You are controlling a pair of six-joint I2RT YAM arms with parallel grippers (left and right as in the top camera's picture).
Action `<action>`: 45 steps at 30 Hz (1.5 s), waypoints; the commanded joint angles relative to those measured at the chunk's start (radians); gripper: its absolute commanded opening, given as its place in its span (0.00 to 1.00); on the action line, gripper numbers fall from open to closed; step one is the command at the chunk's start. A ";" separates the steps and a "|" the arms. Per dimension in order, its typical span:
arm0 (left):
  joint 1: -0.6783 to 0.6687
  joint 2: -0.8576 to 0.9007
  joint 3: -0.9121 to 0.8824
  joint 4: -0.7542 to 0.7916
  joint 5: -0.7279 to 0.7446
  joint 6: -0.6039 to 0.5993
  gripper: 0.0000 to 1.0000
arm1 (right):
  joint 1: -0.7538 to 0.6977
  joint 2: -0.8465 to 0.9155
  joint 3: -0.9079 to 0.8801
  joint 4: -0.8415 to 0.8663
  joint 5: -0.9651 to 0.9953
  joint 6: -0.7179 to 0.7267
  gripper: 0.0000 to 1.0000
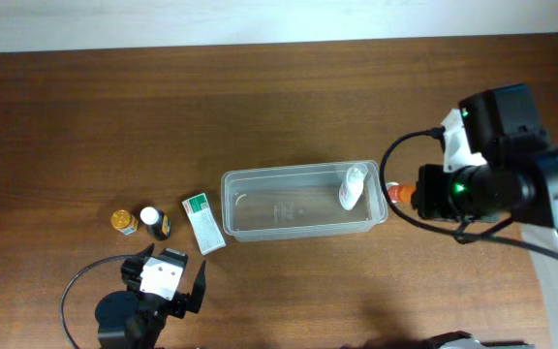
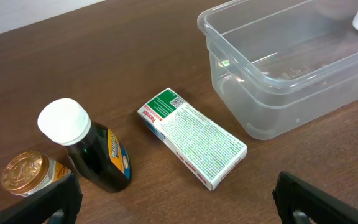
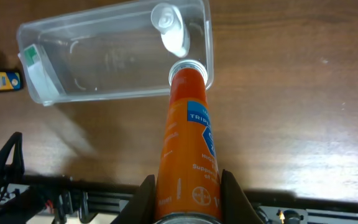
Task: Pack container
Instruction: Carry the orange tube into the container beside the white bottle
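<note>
The clear plastic container (image 1: pixel 260 199) sits mid-table with a small white bottle (image 1: pixel 352 186) lying in its right end. It shows in the left wrist view (image 2: pixel 278 68) and the right wrist view (image 3: pixel 104 59). My right gripper (image 3: pixel 188 196) is shut on an orange tube (image 3: pixel 188 146), held just right of the container's right rim (image 1: pixel 402 193). My left gripper (image 1: pixel 163 281) is open and empty, in front of a green-and-white box (image 2: pixel 194 137), a dark bottle with a white cap (image 2: pixel 89 149) and a gold-capped bottle (image 2: pixel 27 174).
The box (image 1: pixel 202 223), dark bottle (image 1: pixel 153 221) and gold-capped bottle (image 1: pixel 123 221) stand left of the container on the brown wooden table. The table's far edge runs along the top of the overhead view.
</note>
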 commanded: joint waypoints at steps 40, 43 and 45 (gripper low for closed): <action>0.005 -0.009 -0.004 0.002 0.014 0.008 0.99 | 0.016 0.315 -0.401 0.418 0.007 -0.027 0.06; 0.005 -0.009 -0.004 0.002 0.014 0.008 0.99 | 0.016 0.315 -0.421 0.439 0.006 -0.027 0.07; 0.005 -0.009 -0.004 0.002 0.014 0.008 0.99 | 0.016 0.315 -0.422 0.444 0.006 -0.027 0.07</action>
